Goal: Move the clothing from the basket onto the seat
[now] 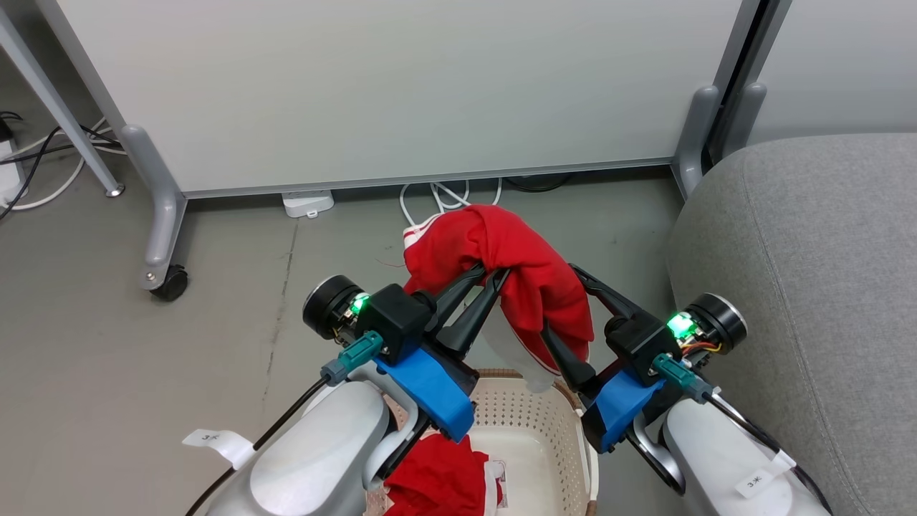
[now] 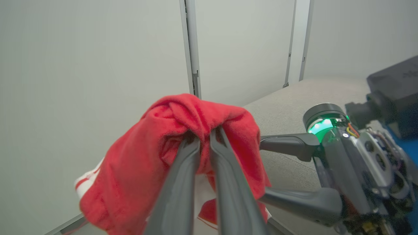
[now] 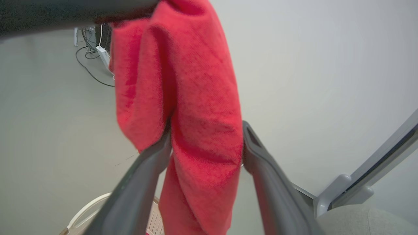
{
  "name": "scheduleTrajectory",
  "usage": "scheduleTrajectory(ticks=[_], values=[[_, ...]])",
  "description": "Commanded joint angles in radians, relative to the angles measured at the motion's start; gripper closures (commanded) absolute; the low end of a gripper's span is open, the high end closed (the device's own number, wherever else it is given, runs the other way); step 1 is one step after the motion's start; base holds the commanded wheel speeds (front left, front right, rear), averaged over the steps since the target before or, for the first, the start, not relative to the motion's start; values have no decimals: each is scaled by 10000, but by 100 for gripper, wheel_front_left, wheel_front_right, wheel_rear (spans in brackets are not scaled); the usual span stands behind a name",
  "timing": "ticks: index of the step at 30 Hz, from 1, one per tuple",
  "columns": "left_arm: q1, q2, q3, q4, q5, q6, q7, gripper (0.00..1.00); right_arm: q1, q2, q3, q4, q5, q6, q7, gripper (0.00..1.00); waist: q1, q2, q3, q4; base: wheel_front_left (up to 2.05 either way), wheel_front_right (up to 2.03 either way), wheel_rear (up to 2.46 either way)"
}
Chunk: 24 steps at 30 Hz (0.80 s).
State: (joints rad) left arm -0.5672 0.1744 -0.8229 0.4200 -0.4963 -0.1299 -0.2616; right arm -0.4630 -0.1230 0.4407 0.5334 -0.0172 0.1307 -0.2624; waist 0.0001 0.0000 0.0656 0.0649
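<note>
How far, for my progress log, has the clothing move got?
Done: no clothing on the visible seat. In hand: left gripper shut on one red garment, lifted clear of the basket; open right gripper straddles its hanging fabric. Left: the second garment lies in the basket.

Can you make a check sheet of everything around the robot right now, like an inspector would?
Surface: grey floor beneath the basket.
Job's things: red garment lifted above the basket; second red garment inside it; seat at right, no clothing on its visible part.
Clutter: white power block by the partition.
Hands: left hand shut on the lifted garment; right hand open, fingers either side of the hanging cloth.
Cables: white cables looped under the partition.
Surroundings: partition on wheeled feet.
</note>
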Motion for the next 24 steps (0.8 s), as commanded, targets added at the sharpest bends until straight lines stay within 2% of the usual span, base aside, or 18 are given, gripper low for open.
scheduleTrajectory(ticks=[1,2,24], values=[[-207,-6,4,-58,-29,-3,-50,100,-145,50,-23,25,36,1,-38,54,-1,0,4,-3,0,0,0],[-204,-2,-2,-70,-25,-4,-50,100,-153,80,-30,12,90,1,-38,100,-1,0,9,-2,0,0,0],[-164,55,63,32,15,-4,-49,100,136,152,-22,-171,560,1,-38,100,-1,0,20,-66,0,0,0]])
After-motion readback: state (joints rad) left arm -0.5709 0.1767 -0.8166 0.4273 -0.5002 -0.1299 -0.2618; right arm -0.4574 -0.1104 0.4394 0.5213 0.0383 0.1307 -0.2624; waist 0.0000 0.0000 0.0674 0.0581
